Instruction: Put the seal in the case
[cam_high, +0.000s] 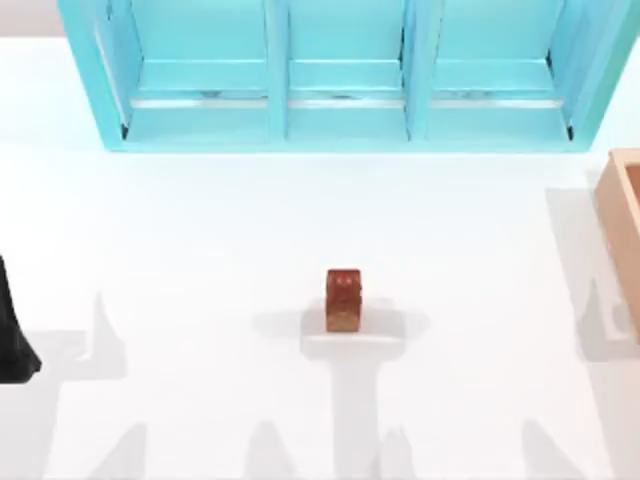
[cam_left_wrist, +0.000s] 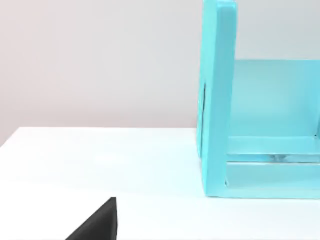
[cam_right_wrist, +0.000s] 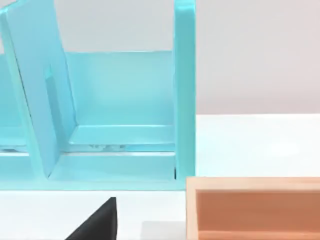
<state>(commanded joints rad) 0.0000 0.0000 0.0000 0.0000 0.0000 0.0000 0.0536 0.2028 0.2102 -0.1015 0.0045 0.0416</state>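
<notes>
**Seal standing alone at mid-bench, my arms at the edges**

I take the seal (cam_high: 343, 299) as my landmark. It stands upright on the white bench (cam_high: 200, 230), a small reddish-brown block with a lighter tan end, and nothing touches it.

Far to the left of the seal, at the left edge of the top view, a dark part of my left arm (cam_high: 12, 335) shows, well apart from the block. My left end effector (cam_left_wrist: 97, 222) appears in the left wrist view as a dark wedge low over the bench; I cannot tell whether it is released or clenched.

Beyond the seal, along the far side of the bench, stands the turquoise case (cam_high: 345, 75), with three open compartments side by side. The seal lies in front of the middle one, well apart from it. The left wrist view looks at the case's outer side wall (cam_left_wrist: 217, 100).

Far to the right of the seal, at the right edge, sits a tan wooden box (cam_high: 625, 235), well apart from the block and near the case's right end. My right end effector (cam_right_wrist: 97, 222) shows as a dark wedge in the right wrist view, with that box just beside it; I cannot tell its state either.
</notes>
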